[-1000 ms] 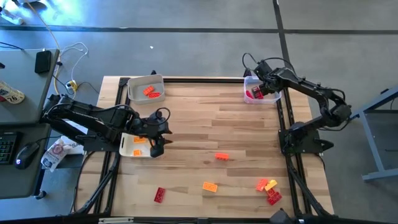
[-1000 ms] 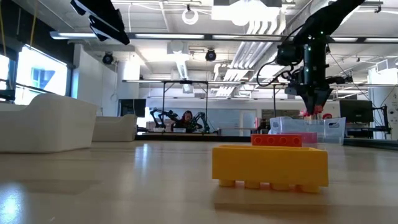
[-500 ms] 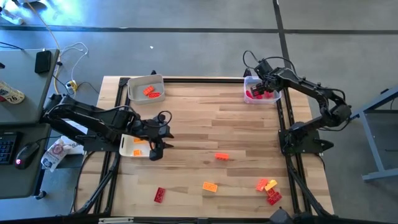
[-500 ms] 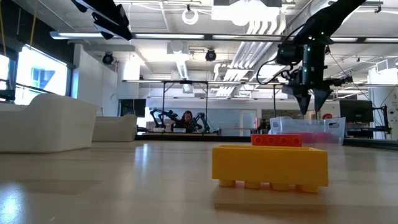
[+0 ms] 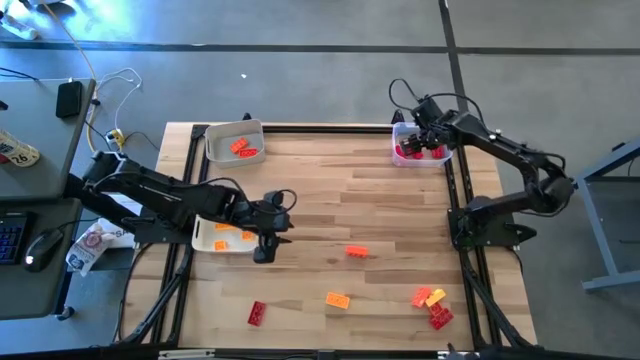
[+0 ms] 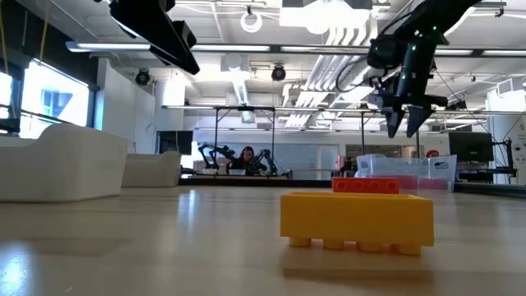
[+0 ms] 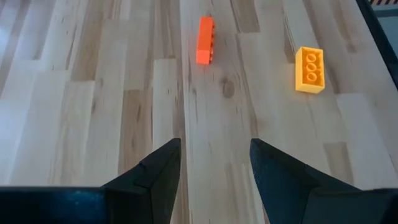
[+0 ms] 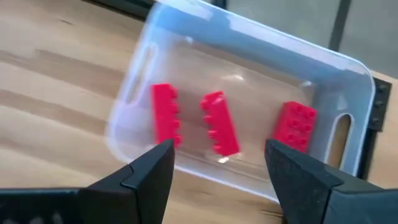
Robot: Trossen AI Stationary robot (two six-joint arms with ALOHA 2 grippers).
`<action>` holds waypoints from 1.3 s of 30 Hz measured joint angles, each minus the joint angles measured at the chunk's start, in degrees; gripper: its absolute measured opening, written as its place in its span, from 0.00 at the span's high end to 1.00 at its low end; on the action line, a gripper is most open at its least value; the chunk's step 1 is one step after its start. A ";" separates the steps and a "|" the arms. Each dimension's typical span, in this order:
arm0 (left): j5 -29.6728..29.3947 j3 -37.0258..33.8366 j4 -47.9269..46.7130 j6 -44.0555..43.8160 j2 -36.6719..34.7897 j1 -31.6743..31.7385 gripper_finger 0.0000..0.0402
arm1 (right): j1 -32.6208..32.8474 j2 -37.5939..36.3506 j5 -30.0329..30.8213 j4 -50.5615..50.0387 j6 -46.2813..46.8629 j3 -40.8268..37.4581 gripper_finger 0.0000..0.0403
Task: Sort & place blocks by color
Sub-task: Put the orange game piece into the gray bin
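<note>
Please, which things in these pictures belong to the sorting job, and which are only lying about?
For the job:
- loose blocks: orange, yellow-orange, red, a cluster
- red blocks in the clear tray
- two orange-block trays
- left gripper, right gripper, both open and empty

Lying about:
- mouse, keyboard, cable beside the table

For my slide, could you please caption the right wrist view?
Open right claw above a clear tray holding three red blocks.
</note>
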 joint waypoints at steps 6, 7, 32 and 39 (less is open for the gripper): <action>0.12 0.00 3.60 2.01 2.33 0.42 0.53 | 7.42 -4.24 -1.42 0.47 0.98 0.04 0.41; 0.10 0.00 4.10 2.46 2.58 0.58 0.52 | 8.81 -4.75 -1.40 0.58 1.38 0.04 0.41; -0.01 -0.02 29.13 7.22 15.01 4.11 0.43 | 29.38 -5.84 0.66 16.54 5.04 0.04 0.41; 0.07 0.00 34.79 7.22 20.64 4.11 0.43 | 29.94 -5.82 1.95 16.54 5.88 0.04 0.41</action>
